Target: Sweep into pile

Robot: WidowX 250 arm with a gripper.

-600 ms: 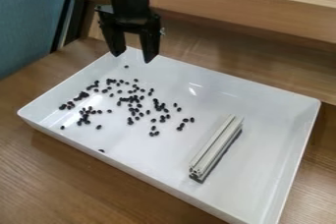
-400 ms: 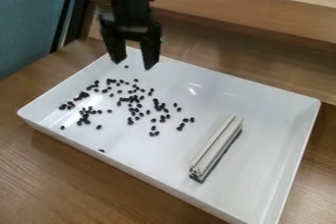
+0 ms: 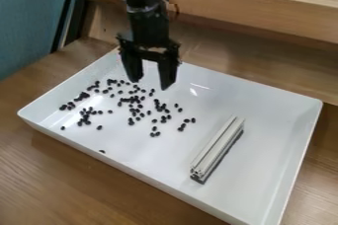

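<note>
Many beans (image 3: pixel 157 103) unpiled; my gripper (image 3: pixel 151 85) spread wide
Shifted along tray's (image 3: pixel 264 165) far edge, nearer the bar (image 3: pixel 218 146); likely my sweeper

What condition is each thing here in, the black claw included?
Gripper: open, empty, above the tray.
Dark beans: scattered loosely, not in one pile.
Pale bar: lying in the tray, not held.
White tray: right side up, holding the beans and bar.

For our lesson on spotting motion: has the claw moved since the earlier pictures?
Yes. Against the white tray, the claw has moved right and down in the view, away from the tray's top corner.
</note>
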